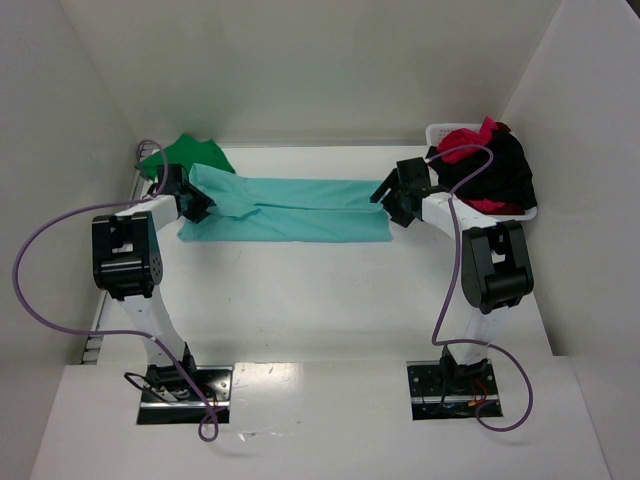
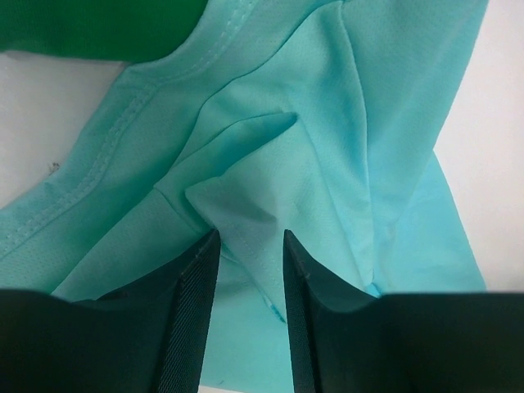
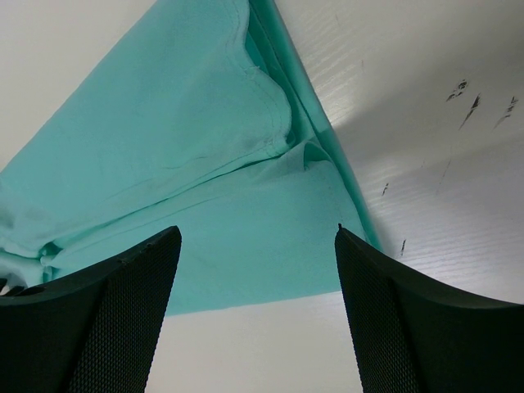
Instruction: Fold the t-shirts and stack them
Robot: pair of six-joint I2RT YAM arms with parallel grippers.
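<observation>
Left jaws part open around teal t-shirt [image 1: 300,208] fold; right jaws released, spread wide over its right edge.

Teal t-shirt [image 2: 344,123]: matt cloth of fine pin-hole knit, softly creased, with a double row of stitching along its hem; the dark green t-shirt [image 2: 98,24] is likewise matt cloth. Pads [image 2: 192,315] of the left claw [image 2: 250,234]: black, finely ribbed and rough, on smooth matt plastic bodies. Counter [image 3: 426,147]: white and smooth, with faint linear grain, a slight sheen and dark scuffs.
</observation>
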